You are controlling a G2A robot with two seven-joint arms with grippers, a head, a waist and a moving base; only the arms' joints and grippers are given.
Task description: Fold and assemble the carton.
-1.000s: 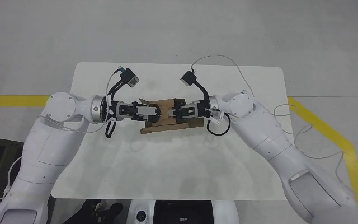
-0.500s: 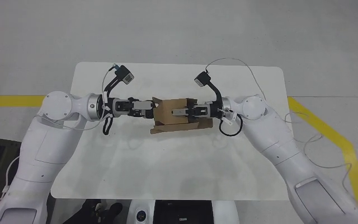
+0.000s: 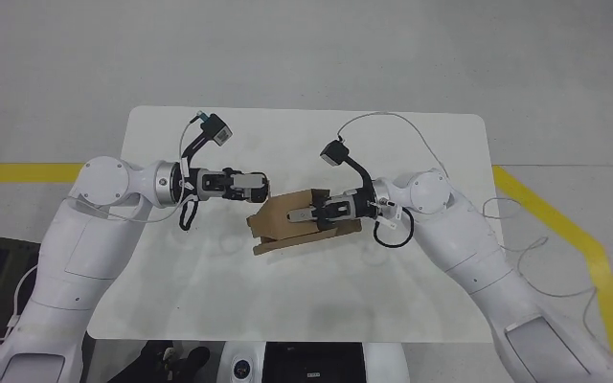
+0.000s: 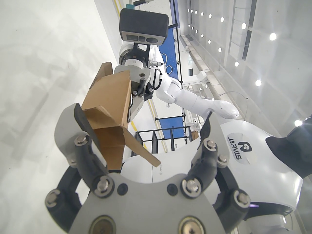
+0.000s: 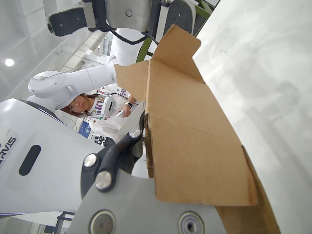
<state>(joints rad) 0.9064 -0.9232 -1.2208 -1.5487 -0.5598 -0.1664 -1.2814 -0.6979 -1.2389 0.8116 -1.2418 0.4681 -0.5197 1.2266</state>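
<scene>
While the right end effector (image 3: 306,214) pinched the carton (image 3: 285,228), the spread left end effector (image 3: 261,185) needed to push its flap (image 4: 141,147) squarely inward.

The white, round-cornered table (image 3: 412,282) has the carton (image 3: 285,223) over its middle, contact unclear.
</scene>
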